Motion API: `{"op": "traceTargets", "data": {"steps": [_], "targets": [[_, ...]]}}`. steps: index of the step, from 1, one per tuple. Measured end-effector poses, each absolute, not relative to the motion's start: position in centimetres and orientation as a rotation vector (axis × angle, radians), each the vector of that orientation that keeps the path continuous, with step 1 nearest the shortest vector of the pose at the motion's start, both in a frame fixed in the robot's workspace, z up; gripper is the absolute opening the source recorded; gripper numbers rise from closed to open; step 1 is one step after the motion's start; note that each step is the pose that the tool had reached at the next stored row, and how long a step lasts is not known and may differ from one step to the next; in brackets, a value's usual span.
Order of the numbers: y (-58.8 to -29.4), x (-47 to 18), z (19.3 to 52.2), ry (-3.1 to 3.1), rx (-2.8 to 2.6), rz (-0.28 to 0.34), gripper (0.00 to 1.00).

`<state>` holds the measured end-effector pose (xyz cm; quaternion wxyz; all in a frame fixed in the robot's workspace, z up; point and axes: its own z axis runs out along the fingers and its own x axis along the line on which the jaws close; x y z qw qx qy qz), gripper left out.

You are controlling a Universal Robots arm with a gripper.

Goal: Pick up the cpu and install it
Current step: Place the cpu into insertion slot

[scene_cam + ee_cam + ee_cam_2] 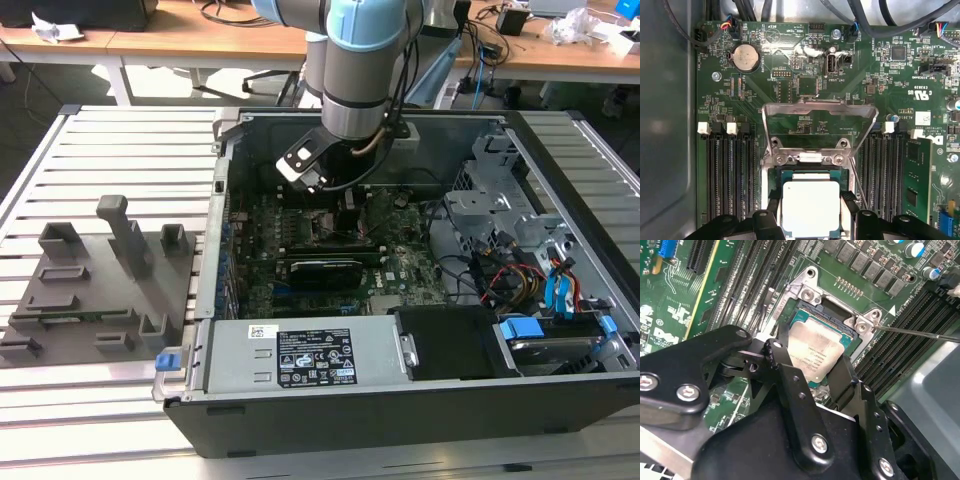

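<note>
End effector (810,362) clamps the cpu (816,346) by two edges, level over the open socket (805,290), apparently for seating.

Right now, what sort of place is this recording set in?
Most likely a robotics lab or workshop set up for PC assembly. An opened computer case lies on a slatted metal table, the robot arm reaches into it over the motherboard, and wooden desks stand behind.

Upper centre of the exterior view: the arm (355,90), grey tubing under a pale blue joint cap. The gripper (810,365) is black, studded with silver screws.
</note>
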<state>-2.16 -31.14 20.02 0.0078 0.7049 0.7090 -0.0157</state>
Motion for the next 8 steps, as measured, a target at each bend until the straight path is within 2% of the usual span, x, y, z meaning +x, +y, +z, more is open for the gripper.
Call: {"op": "traceTargets", "data": {"steps": [8], "targets": [[-31.14, -2.22, 19.75, 2.217, 2.204, -0.049, 0.55]]}}
